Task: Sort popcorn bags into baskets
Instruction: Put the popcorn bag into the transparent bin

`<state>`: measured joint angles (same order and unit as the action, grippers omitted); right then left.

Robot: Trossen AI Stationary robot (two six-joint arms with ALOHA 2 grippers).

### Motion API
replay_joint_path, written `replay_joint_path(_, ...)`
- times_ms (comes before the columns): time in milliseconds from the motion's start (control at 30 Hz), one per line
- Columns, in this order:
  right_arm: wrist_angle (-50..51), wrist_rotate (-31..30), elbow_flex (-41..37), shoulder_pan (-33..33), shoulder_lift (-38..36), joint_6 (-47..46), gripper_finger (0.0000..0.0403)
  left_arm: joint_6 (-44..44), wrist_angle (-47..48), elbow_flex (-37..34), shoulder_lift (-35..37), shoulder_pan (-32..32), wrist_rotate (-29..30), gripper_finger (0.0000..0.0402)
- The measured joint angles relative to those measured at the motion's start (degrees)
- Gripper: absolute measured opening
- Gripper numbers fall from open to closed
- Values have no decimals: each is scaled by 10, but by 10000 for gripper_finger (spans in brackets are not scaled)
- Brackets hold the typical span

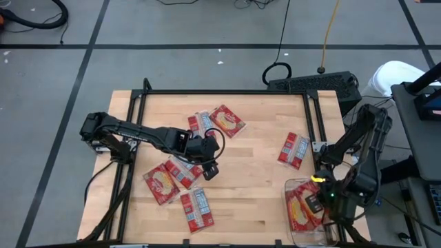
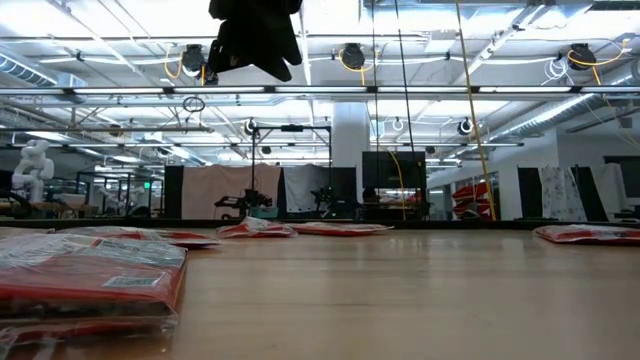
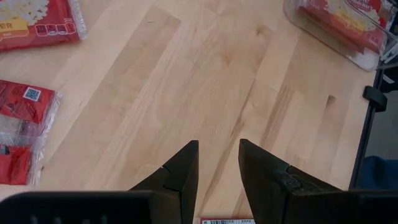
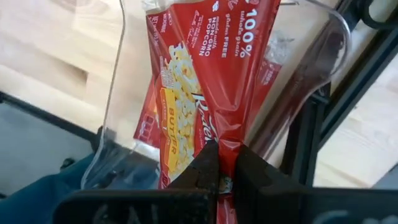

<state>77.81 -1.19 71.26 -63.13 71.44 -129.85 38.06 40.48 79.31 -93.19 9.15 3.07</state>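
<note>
While pinched at the very tips of the right gripper (image 4: 224, 163), one popcorn bag (image 4: 205, 74) hangs popcorn-face out, inside the clear basket (image 1: 298, 238) at the table's near right corner. Fingers drawn almost together on the packet's edge; a second red packet (image 1: 297, 214) visible in the bin from above. Basket wall (image 4: 115, 93) see-through, rounded at the corner.

Left gripper (image 1: 209, 170) out over the left-centre of the wooden table (image 1: 255, 158), raised clear of the surface. Fingers (image 3: 180, 177) parted a narrow way; nothing seen between them, bare wood below.

Loose packets on the table:
- two near the far edge, left of centre, one popcorn-face up (image 1: 227, 120), one beside it (image 1: 201, 124)
- cluster just beside the left gripper: one face up (image 1: 160, 183), another partly under the arm (image 1: 185, 171)
- one toward the near edge, panel side up (image 1: 196, 209)
- one alone to the right (image 1: 294, 149), well apart from the rest, nearer the basket
</note>
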Motion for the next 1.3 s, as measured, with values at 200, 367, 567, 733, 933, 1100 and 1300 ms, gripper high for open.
replay_joint_path(200,-28,24,-20,13,27,-4,9,7,0,0,0,-1,2,117)
replay_joint_path(367,-50,30,-31,17,48,-6,9,18,-4,0,0,-1,11,118)
replay_joint_path(567,-52,31,-36,29,71,-6,9,19,-6,0,0,-1,12,118)
replay_joint_path(733,-58,28,-36,45,92,0,18,16,-8,0,0,-1,12,118)
replay_joint_path(933,-82,28,-36,58,105,4,70,17,-9,0,0,-1,12,118)
replay_joint_path(1100,-88,28,-36,62,109,4,113,18,-9,0,0,-1,12,118)
replay_joint_path(1300,-84,43,-36,62,107,8,133,13,-9,0,0,-1,12,118)
